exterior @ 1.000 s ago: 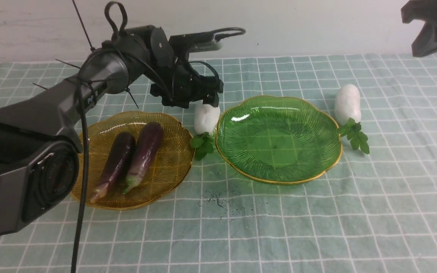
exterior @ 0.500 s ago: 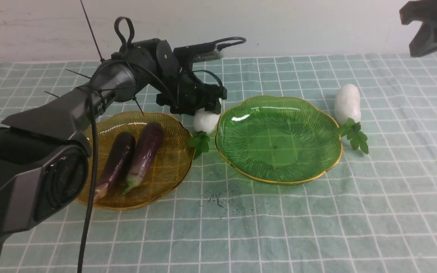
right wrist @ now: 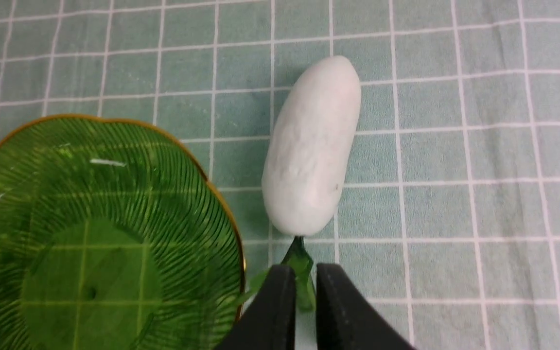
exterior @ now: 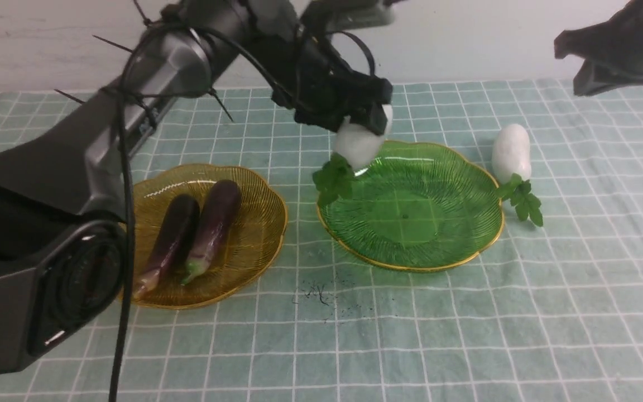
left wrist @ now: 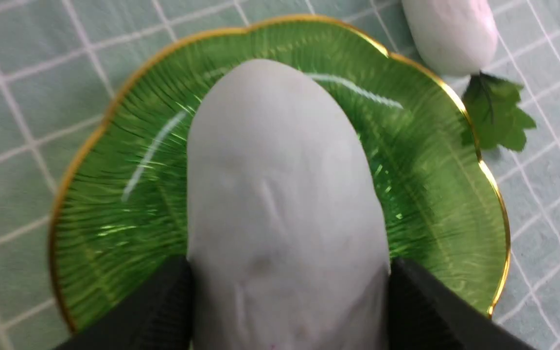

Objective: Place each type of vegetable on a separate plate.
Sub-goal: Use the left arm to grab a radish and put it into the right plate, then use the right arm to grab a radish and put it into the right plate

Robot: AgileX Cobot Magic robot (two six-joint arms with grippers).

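My left gripper [exterior: 361,131] is shut on a white radish [exterior: 355,146], holding it in the air over the left rim of the green plate [exterior: 455,167], leaves hanging down. In the left wrist view the radish [left wrist: 280,194] fills the gap between the black fingers [left wrist: 163,311], with the green plate [left wrist: 430,170] below. A second radish [exterior: 511,152] lies on the cloth just right of that plate. Two purple eggplants [exterior: 171,240] [exterior: 215,223] lie side by side in the amber plate [exterior: 254,223]. My right gripper [right wrist: 301,284] hovers high above the second radish [right wrist: 311,146], jaws parted by a narrow gap, holding nothing.
A green-and-white checked cloth [exterior: 522,335] covers the table. Dark specks [exterior: 321,293] lie on it in front of the two plates. A white wall runs behind. The right arm [exterior: 612,50] shows at the top right corner of the front view.
The left gripper has lifted the radish from between the plates and carried it up and right over the green plate's rim. The right arm has shifted slightly left, its jaws parting a little.
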